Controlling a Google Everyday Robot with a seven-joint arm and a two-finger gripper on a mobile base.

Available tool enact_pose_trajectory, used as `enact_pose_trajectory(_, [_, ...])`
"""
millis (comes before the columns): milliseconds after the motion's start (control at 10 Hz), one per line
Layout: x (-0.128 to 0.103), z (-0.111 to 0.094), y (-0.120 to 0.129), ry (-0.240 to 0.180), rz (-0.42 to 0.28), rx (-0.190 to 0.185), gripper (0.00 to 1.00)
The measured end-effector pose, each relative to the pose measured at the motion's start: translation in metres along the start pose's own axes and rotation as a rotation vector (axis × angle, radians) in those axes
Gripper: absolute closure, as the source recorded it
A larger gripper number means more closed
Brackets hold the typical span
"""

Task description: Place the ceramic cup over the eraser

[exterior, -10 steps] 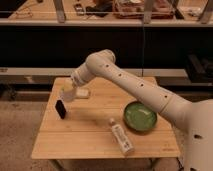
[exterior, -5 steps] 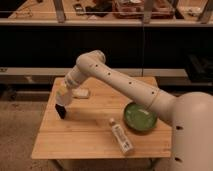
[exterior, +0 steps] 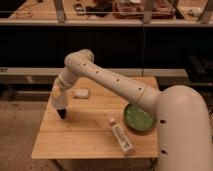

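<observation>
The gripper (exterior: 59, 103) is at the end of the white arm, over the left part of the wooden table (exterior: 85, 136). It is shut on the small white ceramic cup (exterior: 58, 98) and holds it low, directly over the eraser. The eraser (exterior: 62, 114) is a small black upright block. Only its lower part shows below the cup. I cannot tell whether the cup touches the eraser.
A pale off-white oblong lump (exterior: 81, 93) lies just right of the gripper. A green bowl (exterior: 138, 118) sits at the table's right edge, partly behind the arm. A white tube-like bottle (exterior: 121, 139) lies near the front right. Dark shelving runs behind the table.
The gripper with the cup has moved left and down, from beside the pale lump to directly above the eraser. The other objects have not moved.
</observation>
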Motion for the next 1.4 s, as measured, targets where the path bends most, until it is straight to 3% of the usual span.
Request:
enact_pose_trajectory(200, [-0.003,0.006,0.000,-0.039,-0.006,-0.001,1.00])
enact_pose_trajectory(500, [-0.008,0.029,-0.004,-0.108,-0.034,-0.005,1.00])
enact_pose_trajectory(700, [-0.019,0.051,-0.001,-0.155,-0.050,-0.027,0.98])
enact_pose_trajectory(900, [-0.032,0.081,0.002,-0.210,-0.053,-0.065,0.82])
enact_pose_trajectory(1000, [-0.043,0.100,0.008,-0.241,-0.036,-0.087,0.67])
enact_pose_trajectory(1100, [-0.047,0.108,0.010,-0.249,-0.022,-0.091,0.59])
enact_pose_trajectory(1400, [-0.047,0.125,0.002,-0.239,0.015,-0.043,0.28])
